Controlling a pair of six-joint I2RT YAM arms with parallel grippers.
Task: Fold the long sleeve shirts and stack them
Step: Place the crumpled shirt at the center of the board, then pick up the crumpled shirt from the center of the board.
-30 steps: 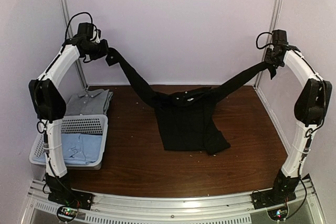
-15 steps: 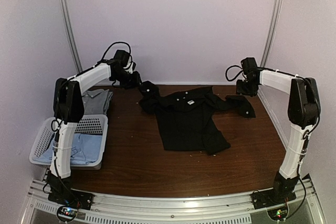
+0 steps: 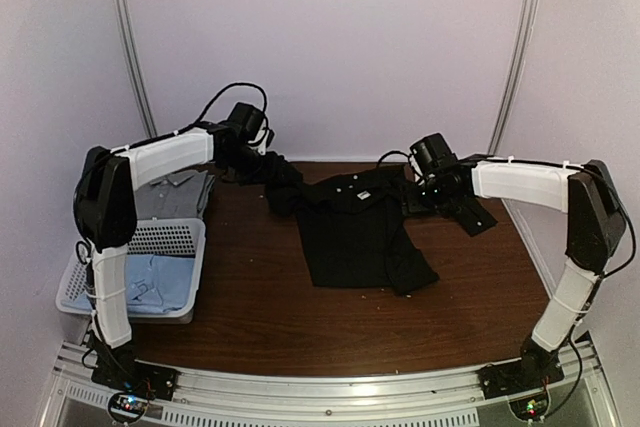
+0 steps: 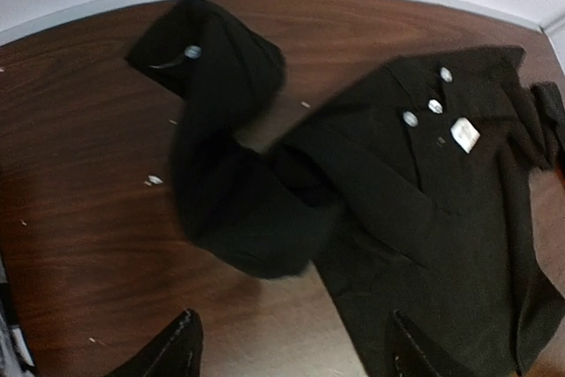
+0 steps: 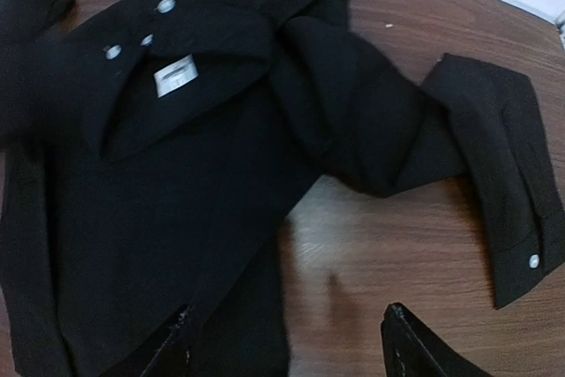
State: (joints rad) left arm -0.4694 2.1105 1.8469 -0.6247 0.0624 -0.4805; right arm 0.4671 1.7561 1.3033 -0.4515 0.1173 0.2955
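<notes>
Top external: black shirt (image 3: pixel 360 232) lies on table (image 3: pixel 250 327), sleeves (image 4: pixel 229 183) bunched each side, left gripper (image 4: pixel 291 346) & right gripper (image 5: pixel 287 337) both spread, empty; we judge cloth light, limp, so we'd pinch cuffs (image 5: pixel 503 183) or shoulders.

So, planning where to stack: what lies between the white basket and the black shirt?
Between the basket and the black shirt lies only bare wooden tabletop; the top view shows it.

This looks like a robotics lab booth: plain lilac wall panels (image 3: pixel 330 47) and metal uprights (image 3: pixel 127 57) enclose a dark wooden table (image 3: pixel 260 327), with white arms (image 3: pixel 165 155) bolted to a near aluminium rail (image 3: pixel 330 384).
</notes>
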